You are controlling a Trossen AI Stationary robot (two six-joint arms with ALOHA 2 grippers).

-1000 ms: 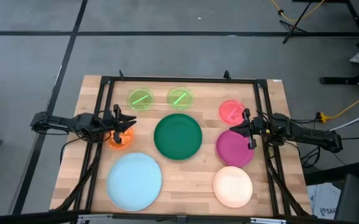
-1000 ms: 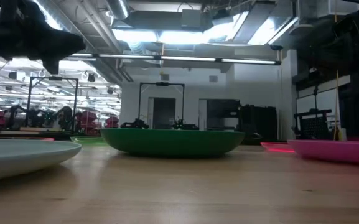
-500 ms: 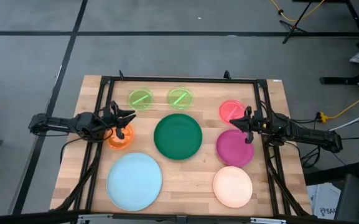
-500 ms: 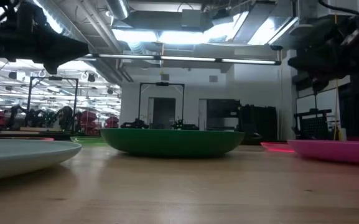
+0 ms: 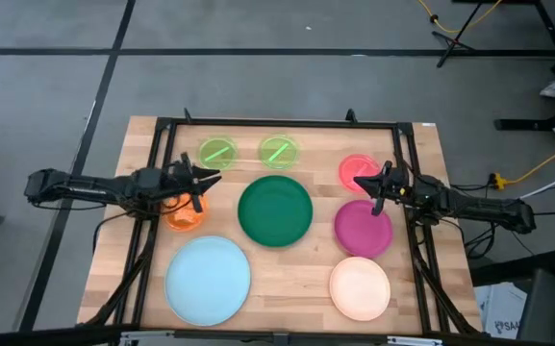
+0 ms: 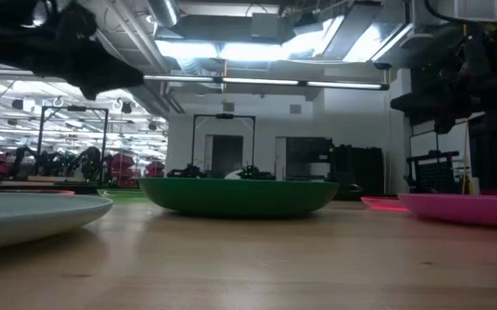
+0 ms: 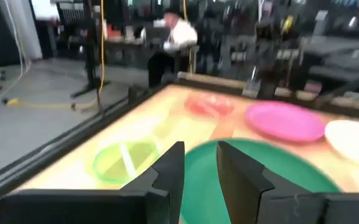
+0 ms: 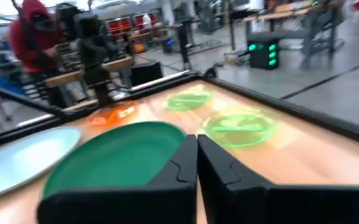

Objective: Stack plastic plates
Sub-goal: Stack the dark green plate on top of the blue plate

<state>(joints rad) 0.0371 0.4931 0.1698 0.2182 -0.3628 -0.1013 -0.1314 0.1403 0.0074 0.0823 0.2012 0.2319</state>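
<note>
Eight plates lie flat and apart on the wooden table: light blue, dark green, magenta, cream, translucent pink, orange and two neon green. My left gripper hovers above the gap between the orange and dark green plates, fingers a little apart. My right gripper hangs over the near edge of the pink plate, beside the magenta one, fingers shut. Both point at the dark green plate and touch nothing.
A black metal frame runs around the table top. Bare wood lies between the plates and along the near edge. In the low view the dark green plate sits mid-table with both arms above it. People and benches show in the room beyond.
My left gripper has moved toward the table's right and slightly toward its far edge, off the orange plate and nearer the dark green one. My right gripper has shifted a little toward the far edge and left. No plate has moved.
</note>
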